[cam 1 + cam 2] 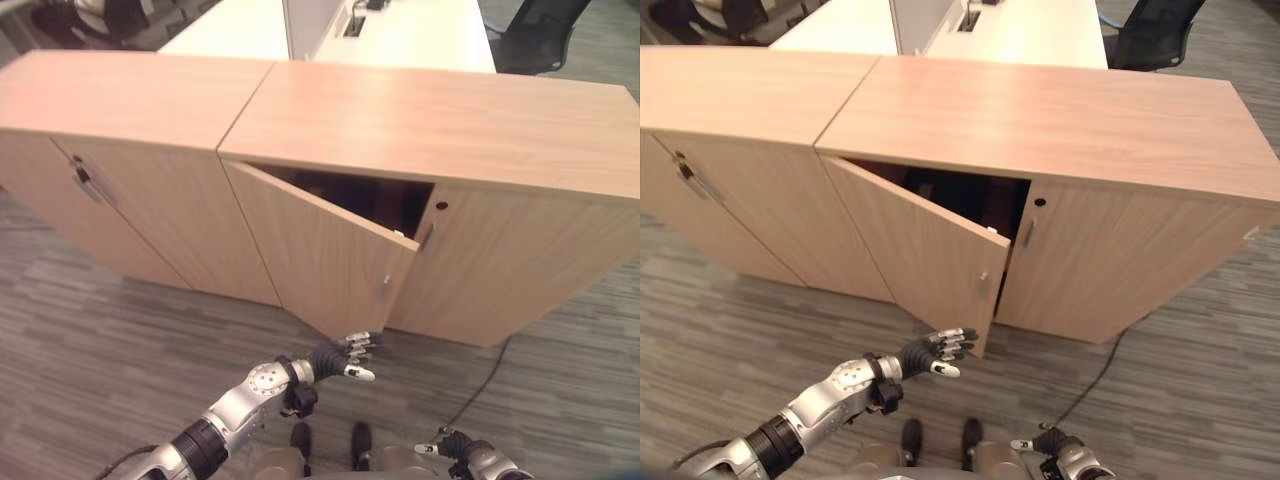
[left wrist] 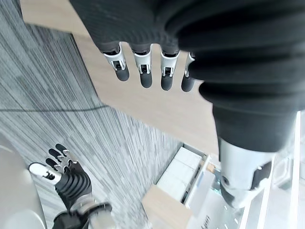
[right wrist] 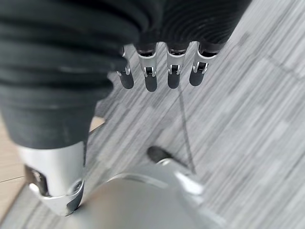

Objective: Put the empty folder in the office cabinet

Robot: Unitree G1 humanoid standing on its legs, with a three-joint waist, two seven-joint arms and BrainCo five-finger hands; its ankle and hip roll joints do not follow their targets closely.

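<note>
A light wood-grain office cabinet (image 1: 430,130) with a flat slab top fills the upper frame. Its left door (image 1: 320,250) stands ajar over grey striped carpet (image 1: 90,330). At lower centre, the left hand (image 1: 352,352) reaches with fingers relaxed and spread near the door's bottom edge. At the bottom right, the right hand (image 1: 447,444) hangs loosely open. The dark interior hides any folder.

No readable text anywhere that I can make out. The wooden office cabinet (image 1: 420,130) has plain doors and a plain top, with no labels or numbers. The white desk (image 1: 400,35) behind it shows no print either. The grey carpet (image 1: 100,350) has no markings.
</note>
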